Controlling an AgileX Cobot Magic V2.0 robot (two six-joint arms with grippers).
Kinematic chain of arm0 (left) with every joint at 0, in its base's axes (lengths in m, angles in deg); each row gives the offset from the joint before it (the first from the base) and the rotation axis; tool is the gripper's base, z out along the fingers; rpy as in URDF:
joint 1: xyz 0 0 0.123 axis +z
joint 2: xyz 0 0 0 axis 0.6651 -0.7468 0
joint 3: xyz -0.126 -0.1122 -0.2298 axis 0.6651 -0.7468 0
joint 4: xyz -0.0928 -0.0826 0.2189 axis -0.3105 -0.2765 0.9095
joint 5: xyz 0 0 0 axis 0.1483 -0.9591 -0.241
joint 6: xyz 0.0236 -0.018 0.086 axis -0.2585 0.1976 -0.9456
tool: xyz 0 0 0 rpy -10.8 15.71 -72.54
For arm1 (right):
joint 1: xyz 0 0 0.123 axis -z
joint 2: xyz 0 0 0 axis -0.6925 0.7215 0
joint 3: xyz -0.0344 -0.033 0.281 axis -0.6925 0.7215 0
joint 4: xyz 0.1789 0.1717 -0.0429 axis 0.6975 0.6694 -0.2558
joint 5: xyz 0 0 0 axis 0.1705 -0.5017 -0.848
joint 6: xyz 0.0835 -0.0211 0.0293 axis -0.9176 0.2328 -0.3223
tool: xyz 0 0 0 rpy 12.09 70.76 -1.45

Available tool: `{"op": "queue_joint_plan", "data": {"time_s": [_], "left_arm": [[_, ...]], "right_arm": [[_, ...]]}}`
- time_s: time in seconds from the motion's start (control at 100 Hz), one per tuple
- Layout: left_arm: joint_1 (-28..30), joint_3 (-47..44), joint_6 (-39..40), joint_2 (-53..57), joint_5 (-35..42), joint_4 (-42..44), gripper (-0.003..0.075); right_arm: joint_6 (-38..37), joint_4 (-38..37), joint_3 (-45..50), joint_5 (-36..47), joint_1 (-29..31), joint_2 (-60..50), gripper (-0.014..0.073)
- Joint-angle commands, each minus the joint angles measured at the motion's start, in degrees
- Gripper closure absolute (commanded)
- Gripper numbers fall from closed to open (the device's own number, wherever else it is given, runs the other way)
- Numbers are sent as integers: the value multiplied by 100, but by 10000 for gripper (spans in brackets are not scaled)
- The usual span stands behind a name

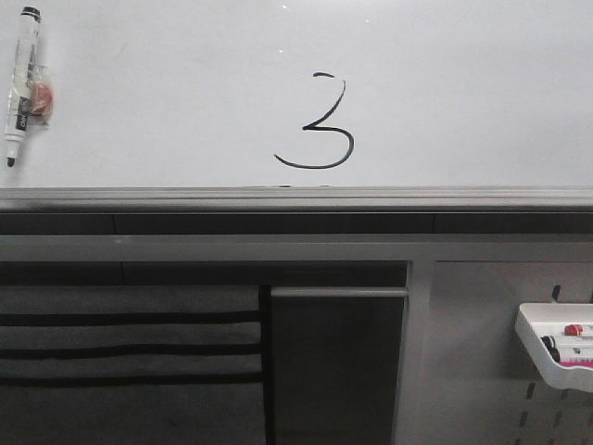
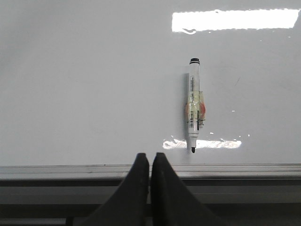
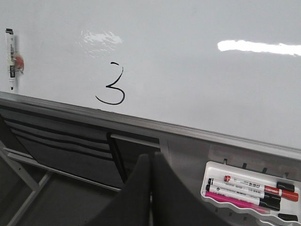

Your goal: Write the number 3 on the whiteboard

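White tray (image 3: 221,197) holds 3 markers (image 3: 254,187); both end effectors closed, empty.

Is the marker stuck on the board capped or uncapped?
Uncapped: the white-barrelled marker hangs upright on the glossy white board, its bare black tip pointing down.
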Motion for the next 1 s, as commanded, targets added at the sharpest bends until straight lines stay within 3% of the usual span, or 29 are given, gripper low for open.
{"op": "queue_joint_plan", "data": {"time_s": [0.0, 0.73, 0.87, 0.99], "left_arm": [[4, -16, 78, 173, 460, 8, 738], [4, -16, 78, 173, 460, 8, 738], [4, -16, 78, 173, 460, 8, 738], [4, -16, 78, 173, 460, 8, 738]], "right_arm": [[9, -53, -114, 470, 18, 67, 668], [9, -52, 137, 574, 113, -277, 668], [9, 66, 1051, 1504, 511, -762, 668], [9, 119, 2251, 2833, 879, -1203, 668]]}}
